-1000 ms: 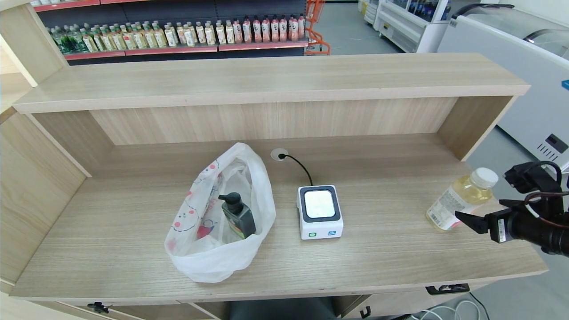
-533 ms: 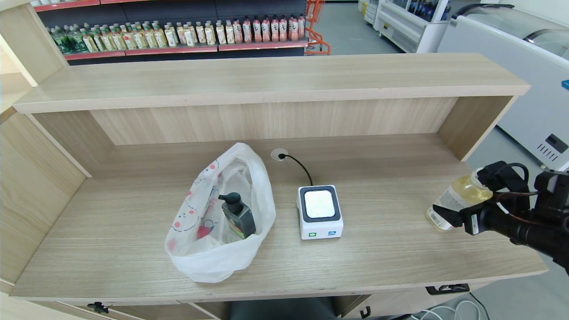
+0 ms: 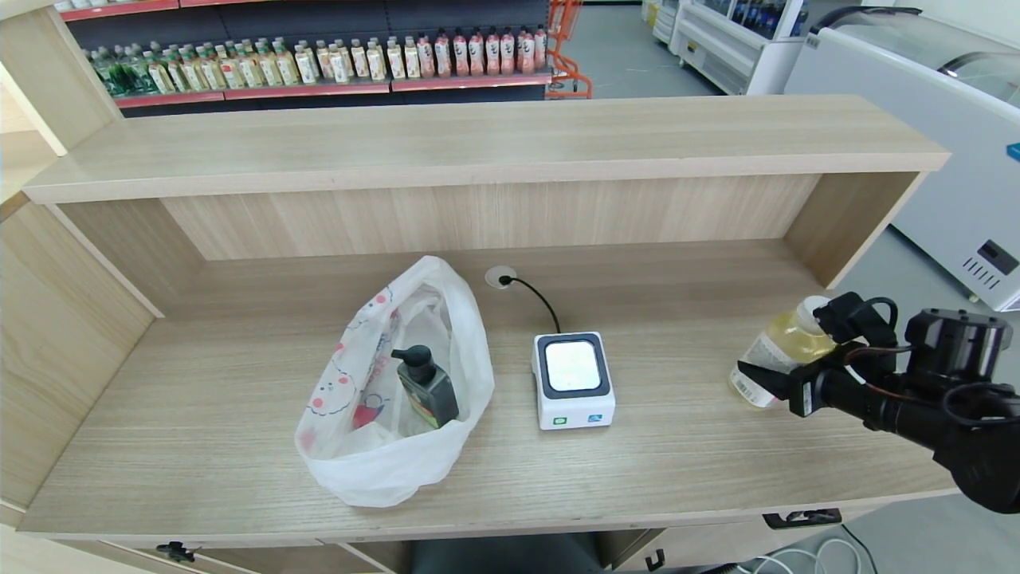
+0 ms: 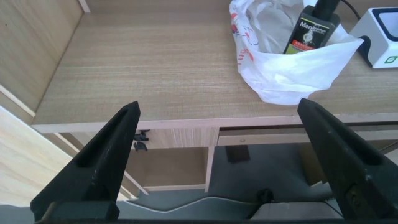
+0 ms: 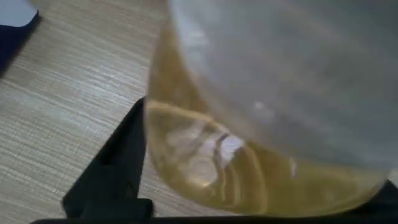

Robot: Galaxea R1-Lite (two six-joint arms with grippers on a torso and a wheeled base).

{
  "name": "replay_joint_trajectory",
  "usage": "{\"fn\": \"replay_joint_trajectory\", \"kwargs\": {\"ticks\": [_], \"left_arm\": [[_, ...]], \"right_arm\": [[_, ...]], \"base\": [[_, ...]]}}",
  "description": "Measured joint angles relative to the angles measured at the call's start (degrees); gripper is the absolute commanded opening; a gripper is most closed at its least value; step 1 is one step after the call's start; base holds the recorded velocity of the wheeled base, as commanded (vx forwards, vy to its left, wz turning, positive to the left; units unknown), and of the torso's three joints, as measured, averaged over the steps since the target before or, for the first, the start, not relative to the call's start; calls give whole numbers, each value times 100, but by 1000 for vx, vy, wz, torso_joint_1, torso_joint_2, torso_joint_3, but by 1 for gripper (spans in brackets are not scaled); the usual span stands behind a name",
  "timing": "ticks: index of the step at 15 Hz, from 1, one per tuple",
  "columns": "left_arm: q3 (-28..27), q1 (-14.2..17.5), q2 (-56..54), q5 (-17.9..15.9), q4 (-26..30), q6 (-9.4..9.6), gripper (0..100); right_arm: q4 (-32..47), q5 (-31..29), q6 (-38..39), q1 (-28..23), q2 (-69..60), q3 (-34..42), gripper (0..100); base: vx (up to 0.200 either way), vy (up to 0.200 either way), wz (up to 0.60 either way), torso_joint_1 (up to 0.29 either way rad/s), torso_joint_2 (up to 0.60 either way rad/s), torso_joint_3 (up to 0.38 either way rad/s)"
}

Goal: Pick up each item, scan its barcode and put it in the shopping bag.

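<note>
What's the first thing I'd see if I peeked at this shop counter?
Probably the bottle of yellow liquid, tilted in the right gripper at the right end of the counter. Next, the white shopping bag left of the middle with a dark pump bottle inside, and the little white scanner beside it.

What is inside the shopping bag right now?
A dark pump bottle stands in the shopping bag, its pump head and upper body showing through the opening. The bag's folds cover its base, so anything lying lower cannot be seen.
</note>
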Motion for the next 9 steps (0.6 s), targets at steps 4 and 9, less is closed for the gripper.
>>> {"fn": "replay_joint_trajectory", "kwargs": {"ticks": [4,9], "left_arm": [[0,0,0,0,0,0,100],[0,-2,0,0,2,0,100]], "right_arm": [[-30,35,16,7,154,-130,0],[123,79,1086,662,176,-249,0]], "base": [[0,0,0,0,0,0],[0,0,0,0,0,0]]}}
